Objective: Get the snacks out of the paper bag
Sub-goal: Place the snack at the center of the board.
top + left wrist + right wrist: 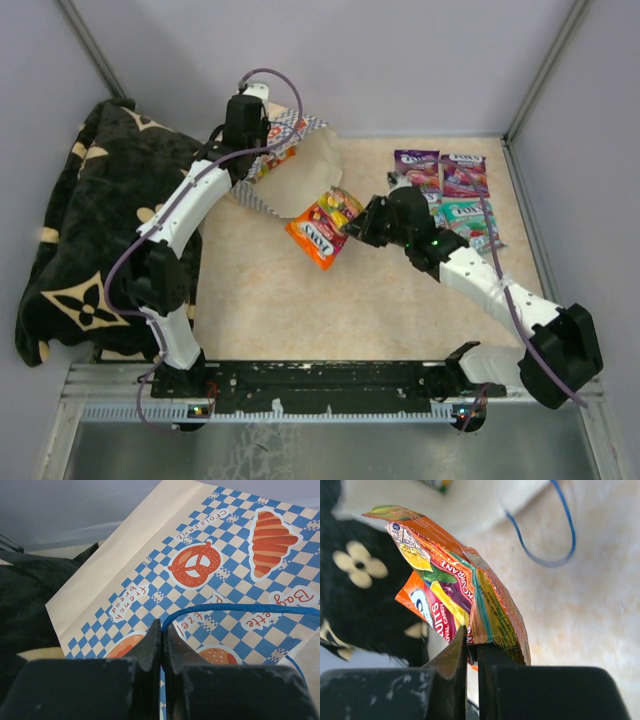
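The paper bag [300, 170] lies on its side at the back of the table, its mouth facing the right arm. My left gripper [162, 627] is shut on the bag's blue string handle [240, 607], just above the checkered side of the paper bag [200, 565]. My right gripper [352, 228] is shut on the right edge of an orange snack packet [323, 230], which hangs in front of the bag's mouth. In the right wrist view the gripper [472, 645] pinches the crumpled orange packet [465, 590]. Four more snacks [452, 185], purple, pink and teal, lie flat at the right.
A black floral blanket [90, 240] is heaped along the left side, touching the bag. Grey walls enclose the beige table [270, 300] at the back and sides. The bag's other blue handle [555, 555] loops loose on the table.
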